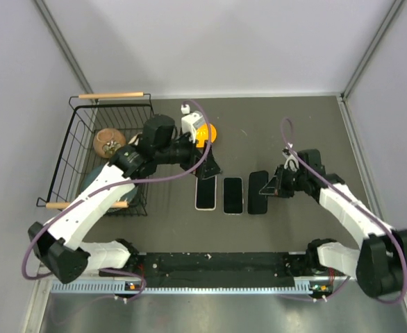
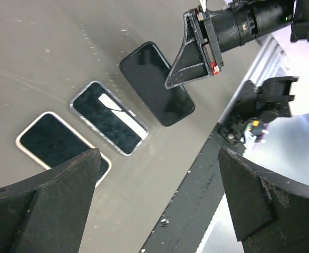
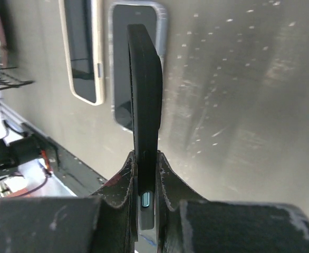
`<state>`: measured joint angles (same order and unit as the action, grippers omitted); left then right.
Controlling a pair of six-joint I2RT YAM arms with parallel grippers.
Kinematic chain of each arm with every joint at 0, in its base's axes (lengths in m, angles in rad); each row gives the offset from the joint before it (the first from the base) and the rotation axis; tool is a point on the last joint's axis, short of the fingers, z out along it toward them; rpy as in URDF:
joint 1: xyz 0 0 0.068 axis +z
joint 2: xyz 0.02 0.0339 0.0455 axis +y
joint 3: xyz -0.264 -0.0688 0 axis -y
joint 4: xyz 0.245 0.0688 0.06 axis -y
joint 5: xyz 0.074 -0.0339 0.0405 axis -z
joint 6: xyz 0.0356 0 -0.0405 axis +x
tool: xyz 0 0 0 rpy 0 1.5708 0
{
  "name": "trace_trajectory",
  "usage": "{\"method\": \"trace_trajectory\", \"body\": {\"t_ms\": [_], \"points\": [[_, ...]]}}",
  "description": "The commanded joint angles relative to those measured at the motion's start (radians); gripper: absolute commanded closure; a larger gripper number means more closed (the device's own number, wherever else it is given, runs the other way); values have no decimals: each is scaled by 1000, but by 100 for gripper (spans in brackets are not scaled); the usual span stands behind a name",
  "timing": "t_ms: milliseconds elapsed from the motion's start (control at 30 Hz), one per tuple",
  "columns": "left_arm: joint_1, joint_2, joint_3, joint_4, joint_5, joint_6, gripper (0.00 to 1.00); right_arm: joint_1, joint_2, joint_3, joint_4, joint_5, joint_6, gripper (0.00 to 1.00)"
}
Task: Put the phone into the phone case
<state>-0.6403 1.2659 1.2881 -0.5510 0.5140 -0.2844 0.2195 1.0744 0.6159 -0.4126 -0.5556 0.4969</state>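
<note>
On the right, the right hand (image 3: 145,161) pinches the slim black phone (image 3: 144,89) case; left hand (image 2: 158,154) spread.

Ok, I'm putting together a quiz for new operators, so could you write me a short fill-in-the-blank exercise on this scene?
1. The right gripper is shut on the ___.
2. The left gripper has its jaws ___.
3. Of the three flat things lying in a row, the phone case is the ___ one.

Missing words: phone case; open; rightmost.
</note>
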Motion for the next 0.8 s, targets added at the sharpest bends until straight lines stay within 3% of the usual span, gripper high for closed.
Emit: {"method": "trace_trajectory", "body": {"t_ms": [0, 300, 533, 767], "points": [[1, -94, -52, -49, -163, 99, 1, -8, 137, 136, -60, 71, -103, 100], [1, -168, -151, 19, -209, 102, 1, -15, 308, 203, -31, 34, -135, 100], [1, -158, -162, 13, -245, 105, 1, -77, 456, 145, 72, -89, -132, 98], [1, -181, -177, 17, -284, 106, 1, -101, 470, 131, 90, -12, -121, 72]]}}
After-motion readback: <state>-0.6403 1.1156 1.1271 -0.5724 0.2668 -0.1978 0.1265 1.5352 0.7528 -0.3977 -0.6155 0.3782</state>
